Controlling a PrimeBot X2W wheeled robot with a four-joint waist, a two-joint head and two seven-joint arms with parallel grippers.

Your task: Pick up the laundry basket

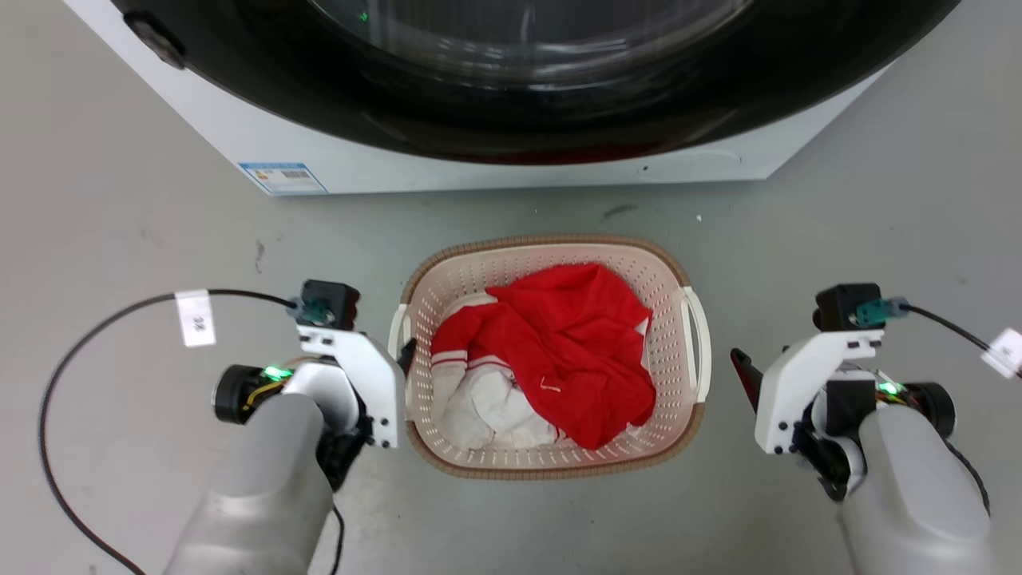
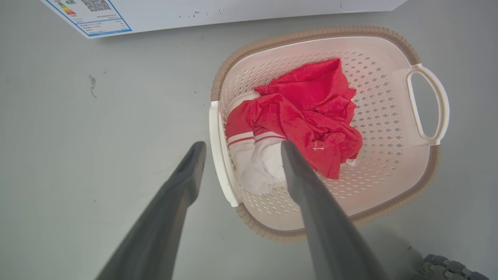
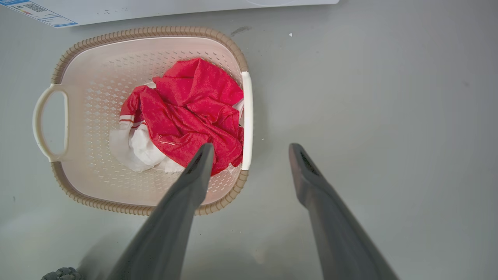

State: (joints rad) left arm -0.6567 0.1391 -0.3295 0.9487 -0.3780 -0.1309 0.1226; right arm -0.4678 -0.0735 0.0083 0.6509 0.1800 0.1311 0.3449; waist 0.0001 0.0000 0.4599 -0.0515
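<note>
Laundry basket (image 1: 479, 275) is sitting on the grey floor (image 1: 120, 239) right in front of the white washing machine (image 1: 399, 160), roughly centred between the two arms. There's a red garment (image 1: 575, 335) bunched up inside it, lying over some white cloth (image 1: 487, 407).

The left fingers (image 2: 183, 182) are spread wide. In the left wrist view they straddle the basket's left handle (image 2: 220, 155): one finger is out over the floor, the other is over the inside of the basket, across the white cloth. From the head view that arm is tucked right up against the handle side, with a dark fingertip showing just at the rim. I can't tell whether anything is actually touching the plastic.

The right fingers (image 3: 311, 194) are spread wide too, with nothing between them but air. In the right wrist view the right handle (image 3: 246, 116) sits in line with the gap between them, just past the tips; one finger crosses the rim near the red garment and the other is over bare floor. In the head view there's a strip of floor between that arm and the basket, so it's near but apart
</note>
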